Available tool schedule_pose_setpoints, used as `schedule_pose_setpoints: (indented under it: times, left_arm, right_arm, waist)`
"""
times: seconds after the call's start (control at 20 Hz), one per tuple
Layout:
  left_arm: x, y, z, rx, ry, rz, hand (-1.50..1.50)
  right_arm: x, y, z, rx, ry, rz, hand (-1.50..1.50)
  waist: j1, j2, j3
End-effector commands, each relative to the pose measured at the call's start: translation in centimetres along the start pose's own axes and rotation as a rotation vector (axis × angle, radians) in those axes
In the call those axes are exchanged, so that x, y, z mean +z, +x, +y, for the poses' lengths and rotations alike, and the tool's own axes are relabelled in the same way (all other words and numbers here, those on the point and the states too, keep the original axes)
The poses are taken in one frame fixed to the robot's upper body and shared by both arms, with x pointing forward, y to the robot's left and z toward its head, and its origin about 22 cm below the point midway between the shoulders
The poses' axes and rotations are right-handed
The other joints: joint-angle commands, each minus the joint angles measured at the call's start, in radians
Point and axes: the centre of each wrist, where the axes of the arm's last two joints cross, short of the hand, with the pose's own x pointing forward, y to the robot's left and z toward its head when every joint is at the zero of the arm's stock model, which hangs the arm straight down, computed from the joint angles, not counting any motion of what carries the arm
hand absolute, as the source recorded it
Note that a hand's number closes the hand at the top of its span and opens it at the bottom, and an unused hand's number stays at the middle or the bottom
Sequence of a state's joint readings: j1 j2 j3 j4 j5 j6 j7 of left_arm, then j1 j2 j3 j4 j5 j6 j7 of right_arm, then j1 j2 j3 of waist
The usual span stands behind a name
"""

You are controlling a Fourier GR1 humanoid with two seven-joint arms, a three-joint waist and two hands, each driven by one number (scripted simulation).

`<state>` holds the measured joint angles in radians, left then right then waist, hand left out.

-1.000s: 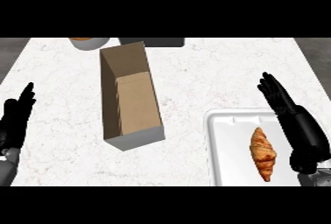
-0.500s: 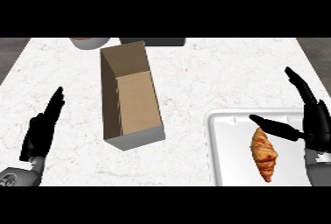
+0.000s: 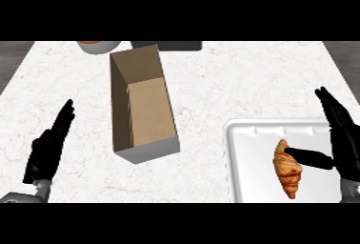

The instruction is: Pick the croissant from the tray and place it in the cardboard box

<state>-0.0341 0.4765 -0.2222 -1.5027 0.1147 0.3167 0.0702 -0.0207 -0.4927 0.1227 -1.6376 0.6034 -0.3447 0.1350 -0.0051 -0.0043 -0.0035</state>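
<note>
At the counter's near right corner we see the croissant [image 3: 288, 167] lying lengthwise on the white tray [image 3: 246, 143]. Our right hand [image 3: 341, 138] stands over the tray's right edge, fingers straight and released, its thumb reaching to just beside the croissant. Near the counter's [image 3: 232, 81] left edge our left hand [image 3: 48, 148] rests open, holding nothing. Toward the middle, the open cardboard box [image 3: 144, 107] stretches away. At the far edge we see a white bowl [image 3: 97, 45] and a dark object [image 3: 172, 45].
</note>
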Motion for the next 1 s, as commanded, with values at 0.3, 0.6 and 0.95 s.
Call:
schedule_pose_setpoints:
  times: [0.3,0.6,0.95]
  left_arm:
    - [0.4,0.1,0.5,-0.003,0.000,-0.015,0.00]
    - [0.1,-1.3,-1.7,0.002,-0.006,-0.006,0.00]
    - [0.7,-0.3,-3.3,0.008,-0.003,-0.009,0.00]
  right_arm:
    - [1.0,2.9,-3.3,0.498,0.484,0.225,-1.50]
    - [1.7,8.1,-1.0,0.579,0.653,0.323,-1.50]
    - [-0.7,10.3,2.8,0.577,0.621,0.396,-1.50]
  waist:
    - [0.007,-0.001,-0.003]
    - [0.008,0.006,0.001]
    - [0.014,0.005,0.003]
